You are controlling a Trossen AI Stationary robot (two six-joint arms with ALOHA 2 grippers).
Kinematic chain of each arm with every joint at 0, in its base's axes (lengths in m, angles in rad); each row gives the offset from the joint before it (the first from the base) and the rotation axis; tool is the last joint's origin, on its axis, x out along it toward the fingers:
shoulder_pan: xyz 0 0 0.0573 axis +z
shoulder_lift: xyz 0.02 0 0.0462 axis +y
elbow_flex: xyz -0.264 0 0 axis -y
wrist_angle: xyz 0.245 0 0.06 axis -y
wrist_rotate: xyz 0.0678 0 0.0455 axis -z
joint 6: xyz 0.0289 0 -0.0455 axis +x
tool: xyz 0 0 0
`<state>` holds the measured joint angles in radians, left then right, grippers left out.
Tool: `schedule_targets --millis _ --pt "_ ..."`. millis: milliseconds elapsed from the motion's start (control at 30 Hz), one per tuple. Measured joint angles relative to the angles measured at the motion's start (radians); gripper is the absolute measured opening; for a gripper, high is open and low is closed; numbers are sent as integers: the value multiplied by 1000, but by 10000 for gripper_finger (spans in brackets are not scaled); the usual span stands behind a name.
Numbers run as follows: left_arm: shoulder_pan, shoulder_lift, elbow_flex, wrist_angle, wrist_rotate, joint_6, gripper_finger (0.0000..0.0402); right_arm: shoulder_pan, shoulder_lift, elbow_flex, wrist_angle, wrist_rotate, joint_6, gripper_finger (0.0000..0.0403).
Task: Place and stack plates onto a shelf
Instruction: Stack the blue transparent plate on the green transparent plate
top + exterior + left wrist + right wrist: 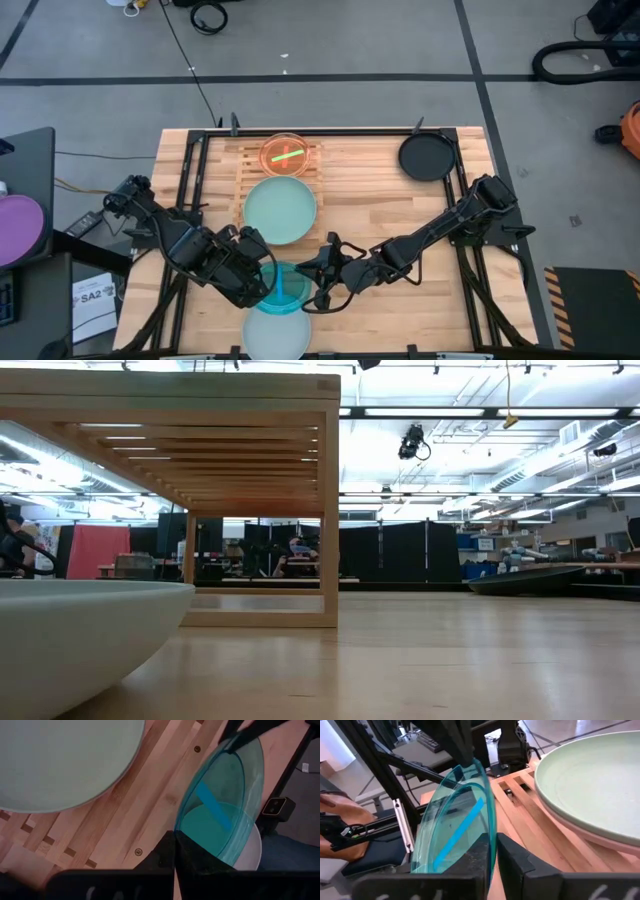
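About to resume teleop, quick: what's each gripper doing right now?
Left gripper: shut on the blue plate's rim.
Right gripper: shut on the same blue plate, at the opposite edge.

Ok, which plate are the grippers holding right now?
The blue plate, tilted on edge above the whitish plate; left gripper and right gripper each pinch its rim. The others lie flat.

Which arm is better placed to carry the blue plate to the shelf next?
Hard to say: both the left tool and right tool pinch the blue plate. The right seems likelier, with a freer line to the shelf.
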<state>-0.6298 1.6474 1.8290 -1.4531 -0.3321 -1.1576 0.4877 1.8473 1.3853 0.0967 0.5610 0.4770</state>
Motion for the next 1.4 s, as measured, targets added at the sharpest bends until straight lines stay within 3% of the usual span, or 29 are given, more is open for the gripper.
schedule_targets --millis 233,500,833,967,1233,1400 --pt "0 0 0 11 0 1 27 -2 0 0 1 2 0 14" --pt "1 0 0 45 8 40 40 -5 -1 0 5 -4 -1 13" --pt "-2 0 0 46 25 78 118 -5 -1 0 5 -8 -11 12" --pt "-5 0 0 45 71 90 131 -5 -1 0 5 -8 -40 12" --pt "-77 -34 -1 34 72 97 133 -5 -1 0 4 -8 -61 12" --pt "-204 -57 -4 13 42 136 133 -5 -19 0 0 -26 -61 12"
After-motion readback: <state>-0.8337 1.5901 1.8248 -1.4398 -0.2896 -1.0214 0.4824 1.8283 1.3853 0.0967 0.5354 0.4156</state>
